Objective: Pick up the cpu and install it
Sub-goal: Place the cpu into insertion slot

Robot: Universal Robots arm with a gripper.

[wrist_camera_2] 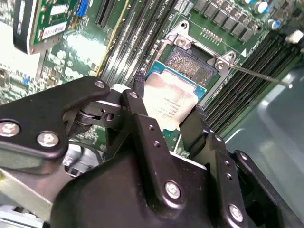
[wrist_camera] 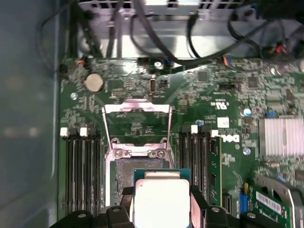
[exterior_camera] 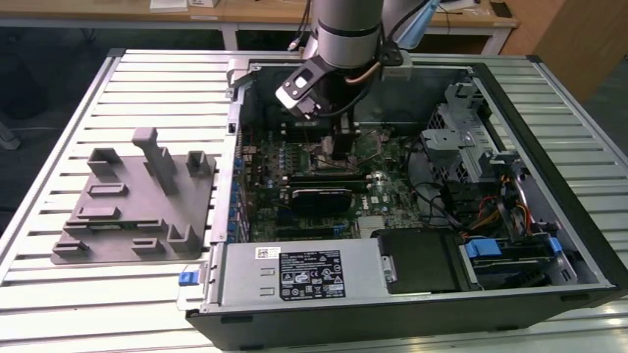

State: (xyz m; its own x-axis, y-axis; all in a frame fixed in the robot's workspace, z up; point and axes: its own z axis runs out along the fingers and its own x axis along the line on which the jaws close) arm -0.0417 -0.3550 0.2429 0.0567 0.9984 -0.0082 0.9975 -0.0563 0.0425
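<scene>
Socket [wrist_camera: 124,172] open under cpu [wrist_camera: 161,202], mem slots [wrist_camera: 81,166] both sides, lever [wrist_camera_2: 259,76] alongside

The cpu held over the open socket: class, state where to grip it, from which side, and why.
Grip the cpu by two opposite thin edges, from above: it is flat, plate up, and its underside must stay free to meet the socket.

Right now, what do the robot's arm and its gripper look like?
The silver-grey cylindrical arm has a dark band, and a dark cable runs beside it. The black angular gripper has flat fingers with small holes and silver screws.
</scene>
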